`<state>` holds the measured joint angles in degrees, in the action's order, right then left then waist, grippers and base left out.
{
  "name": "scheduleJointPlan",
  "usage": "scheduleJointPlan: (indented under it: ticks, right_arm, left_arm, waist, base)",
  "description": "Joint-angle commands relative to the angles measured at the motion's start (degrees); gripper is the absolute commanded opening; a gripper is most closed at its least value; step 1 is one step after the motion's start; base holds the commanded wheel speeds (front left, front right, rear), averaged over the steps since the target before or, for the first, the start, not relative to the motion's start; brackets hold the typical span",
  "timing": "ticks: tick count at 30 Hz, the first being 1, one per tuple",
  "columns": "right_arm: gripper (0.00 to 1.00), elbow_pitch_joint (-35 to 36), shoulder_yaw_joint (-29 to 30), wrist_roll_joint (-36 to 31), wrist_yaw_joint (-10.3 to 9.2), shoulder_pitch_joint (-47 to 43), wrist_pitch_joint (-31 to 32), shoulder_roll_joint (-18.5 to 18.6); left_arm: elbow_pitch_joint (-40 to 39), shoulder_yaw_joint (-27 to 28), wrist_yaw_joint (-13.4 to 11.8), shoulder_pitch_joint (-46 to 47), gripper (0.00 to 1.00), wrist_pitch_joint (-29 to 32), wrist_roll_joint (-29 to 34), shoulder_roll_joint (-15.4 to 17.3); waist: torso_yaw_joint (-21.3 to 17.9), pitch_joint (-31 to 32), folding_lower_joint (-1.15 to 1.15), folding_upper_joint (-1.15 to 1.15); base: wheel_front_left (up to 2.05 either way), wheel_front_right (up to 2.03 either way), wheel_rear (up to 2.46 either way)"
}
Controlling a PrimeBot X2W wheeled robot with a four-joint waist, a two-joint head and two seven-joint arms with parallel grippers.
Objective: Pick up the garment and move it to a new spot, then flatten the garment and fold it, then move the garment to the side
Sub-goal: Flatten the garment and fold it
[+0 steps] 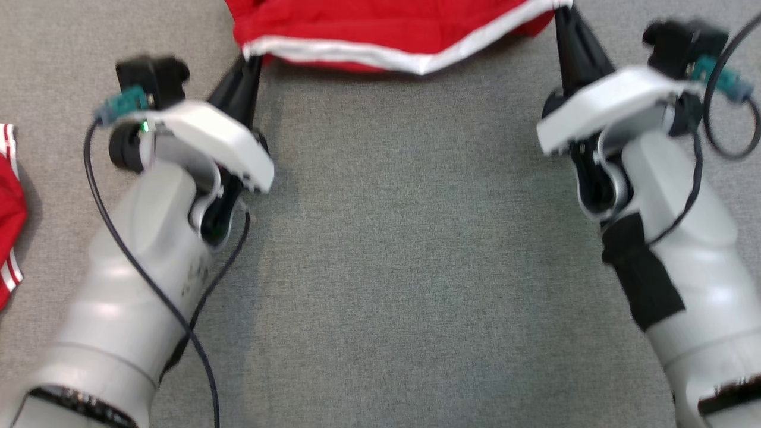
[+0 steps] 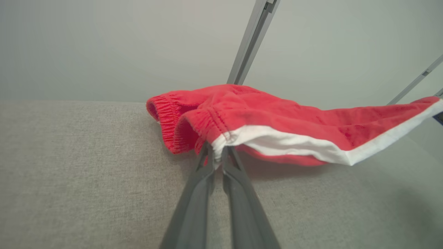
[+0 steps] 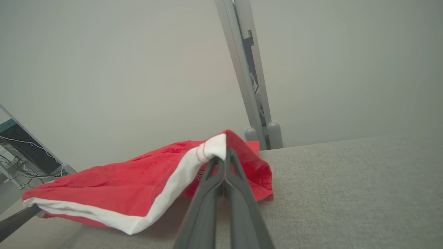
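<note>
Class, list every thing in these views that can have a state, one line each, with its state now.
red shorts: held at a waistband corner and a leg-hem corner, white-trimmed side edge lifted and sagging in the middle
left gripper: shut on the waistband corner
right gripper: shut on the leg-hem corner
red striped garment: lying crumpled at the left edge, untouched
</note>
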<state>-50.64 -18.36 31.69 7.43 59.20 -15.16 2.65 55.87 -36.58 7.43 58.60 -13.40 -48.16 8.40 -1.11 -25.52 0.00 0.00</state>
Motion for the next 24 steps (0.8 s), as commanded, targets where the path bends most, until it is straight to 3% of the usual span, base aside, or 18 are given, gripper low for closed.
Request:
scheduleJointPlan:
  ticks: [1, 13, 19, 24]
  right_arm:
    - [0.00, 2.8, 1.0, -0.5, 0.12, -4.6, -0.1, 0.5]
    - [0.00, 23.7, 5.2, -4.5, 0.12, -36.1, -0.1, 1.7]
    - [0.00, 33.3, 7.2, -6.7, 0.12, -50.6, 0.6, 1.3]
    - [0.00, 42.4, 9.0, -8.8, 0.11, -61.4, 5.3, 0.9]
  left_arm:
    - [-1.2, -0.7, 0.1, -3.2, 0.00, -0.7, -1.4, 1.1]
    - [-14.4, -3.2, -0.5, -23.9, 0.00, -1.7, -3.4, 7.0]
    - [-28.5, -1.4, -6.0, -36.8, 0.00, -1.7, -2.5, 11.9]
    - [-41.8, -1.2, -12.5, -46.8, 0.00, 0.9, -3.6, 16.4]
  waist:
    - [0.2, 1.5, 0.00, 0.00]
    - [0.1, 8.4, 0.00, 0.00]
    - [-0.8, 12.4, 0.00, 0.00]
    - [-0.7, 15.5, 0.00, 0.00]
  base:
    - [0.00, 0.00, 0.00]
    - [0.00, 0.00, 0.00]
    - [0.00, 0.00, 0.00]
    - [0.00, 0.00, 0.00]
